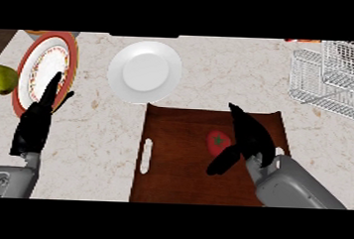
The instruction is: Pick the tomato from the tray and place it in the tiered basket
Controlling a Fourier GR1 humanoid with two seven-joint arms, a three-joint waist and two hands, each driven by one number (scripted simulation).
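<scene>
Two hands noted, beginning with the right hand (251, 136): hung over the right half of the tray (174, 176), fingers straight and aimed at the tray's far edge, thumb splayed wide toward the tray's middle. Spread, then, and closed on nothing. Found the tomato (217, 142) lying on the tray, a little right of its middle, tucked into the fork between that thumb and the fingers, with almost all of it in view. Could not tell whether touched or merely close.

Judged the grasp not yet made. Feared a few things from here. Could nudge the round tomato toward the tray's left half by curling in from one side only, and set it rolling on the smooth brown surface, out of reach of the closing fingers. Could pinch only its top by closing too high, and lose it on the lift. Could clip a wire rim of the tiered basket (324, 77), beyond the tray's far right corner, by carrying too low, and knock the tomato free.

Further out: saw the left hand (33, 129) resting well left of the tray, fingers straight and together, tips over a patterned plate (50, 57). Placed a white plate (145, 71) just beyond the tray's far edge, and a green fruit (1, 79) farthest left of the tray.
</scene>
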